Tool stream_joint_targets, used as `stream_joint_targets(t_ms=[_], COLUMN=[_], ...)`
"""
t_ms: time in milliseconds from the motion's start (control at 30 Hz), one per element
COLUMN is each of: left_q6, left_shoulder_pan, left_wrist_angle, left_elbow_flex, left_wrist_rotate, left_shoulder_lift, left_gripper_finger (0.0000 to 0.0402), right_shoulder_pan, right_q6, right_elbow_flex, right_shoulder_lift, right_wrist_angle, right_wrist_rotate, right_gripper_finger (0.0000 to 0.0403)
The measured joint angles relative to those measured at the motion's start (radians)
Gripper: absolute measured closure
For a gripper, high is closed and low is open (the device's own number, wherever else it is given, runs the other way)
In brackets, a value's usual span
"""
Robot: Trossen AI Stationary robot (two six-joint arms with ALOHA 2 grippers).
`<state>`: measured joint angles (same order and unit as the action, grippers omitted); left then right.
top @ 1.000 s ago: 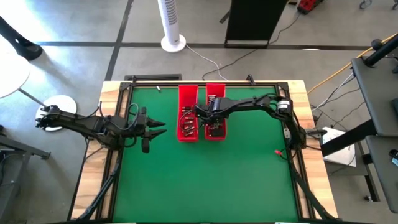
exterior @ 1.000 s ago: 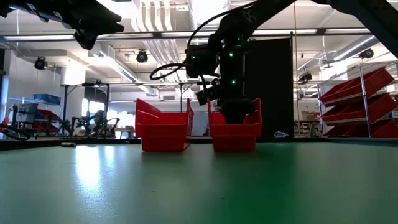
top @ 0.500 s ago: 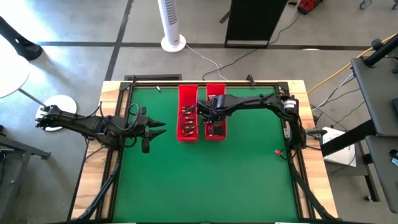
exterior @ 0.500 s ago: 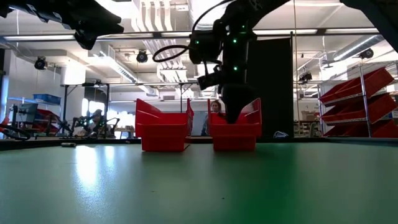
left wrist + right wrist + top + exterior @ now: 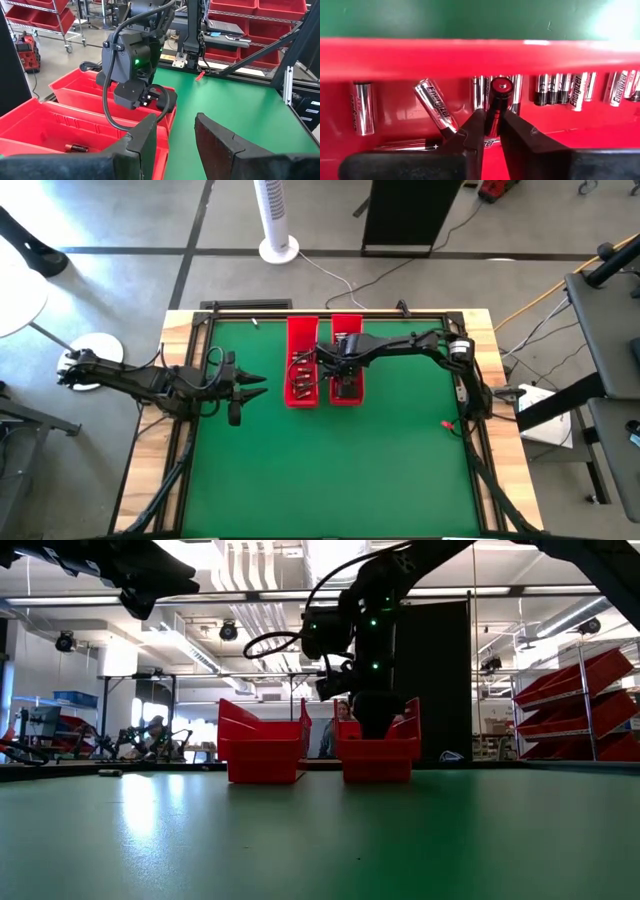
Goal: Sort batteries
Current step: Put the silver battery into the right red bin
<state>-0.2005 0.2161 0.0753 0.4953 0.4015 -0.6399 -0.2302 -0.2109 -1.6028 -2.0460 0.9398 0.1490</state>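
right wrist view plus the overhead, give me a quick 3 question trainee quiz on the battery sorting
1. True or false: the right claw is pinching a battery between its fingers.
2. Over which red tray does the right claw hang in the high view? A) left tray B) right tray C) neither
3. Where is the left claw waiting?

Key
1. False.
2. B.
3. Above the green mat, left of the left tray, holding nothing, fingers apart.
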Motion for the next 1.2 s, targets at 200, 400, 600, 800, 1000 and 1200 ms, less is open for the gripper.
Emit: stream_joint_targets(t_ms=[200, 400, 600, 800, 1000, 1200], left_q6=[0.000, 0.000, 0.000, 0.000, 0.000, 0.000], left_shoulder_pan=[0.000, 0.000, 0.000, 0.000, 0.000, 0.000], left_wrist_angle=[0.000, 0.000, 0.000, 0.000, 0.000, 0.000], left_elbow_flex=[0.000, 0.000, 0.000, 0.000, 0.000, 0.000], left_wrist_rotate=[0.000, 0.000, 0.000, 0.000, 0.000, 0.000], left_shoulder_lift=[0.000, 0.000, 0.000, 0.000, 0.000, 0.000], left_gripper_finger=[0.0288, 0.0288, 0.0288, 0.0288, 0.0288, 0.0288], right_shoulder_pan=[-0.002, -0.002, -0.002, -0.002, -0.002, -0.002], right_q6=[-0.005, 0.001, 0.001, 0.001, 0.003, 0.018], right_elbow_flex=[0.002, 0.003, 0.002, 0.002, 0.002, 0.002], right_shoulder_lift=[-0.005, -0.026, -0.030, -0.030, -0.030, -0.031], right_wrist_angle=[-0.001, -0.003, -0.003, -0.003, -0.004, -0.004], right_wrist_rotate=[0.000, 0.000, 0.001, 0.001, 0.000, -0.001], right_gripper_finger=[0.0358, 0.0361, 0.0346, 0.0355, 0.0378, 0.0378])
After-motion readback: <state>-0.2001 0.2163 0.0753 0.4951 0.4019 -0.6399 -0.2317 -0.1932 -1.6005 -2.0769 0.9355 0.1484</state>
